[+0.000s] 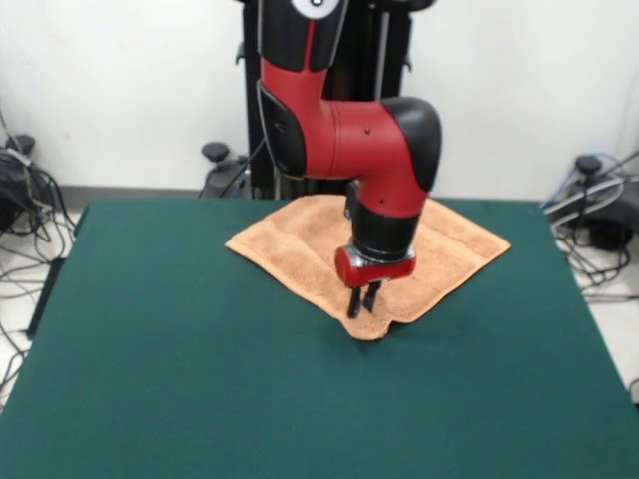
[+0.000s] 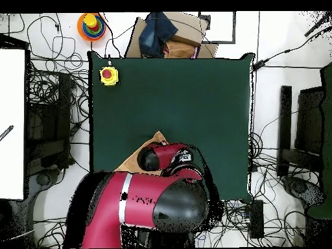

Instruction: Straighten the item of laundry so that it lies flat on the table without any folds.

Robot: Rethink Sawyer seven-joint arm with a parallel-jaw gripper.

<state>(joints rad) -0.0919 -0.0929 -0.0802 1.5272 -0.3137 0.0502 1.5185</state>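
A plain white wall [image 1: 120, 90] is seen behind; tangled black cables [image 2: 58, 104] are strewn over the pale floor [image 2: 266, 97].

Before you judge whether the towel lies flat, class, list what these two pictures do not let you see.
- Overhead view: most of the towel is hidden under the arm; only an edge shows.
- Front view: the towel's middle lies behind the wrist, so folds there cannot be checked.
- Front view: whether the gripper pinches the cloth or only touches it is unclear.
- Overhead view: the gripper is covered by the arm.
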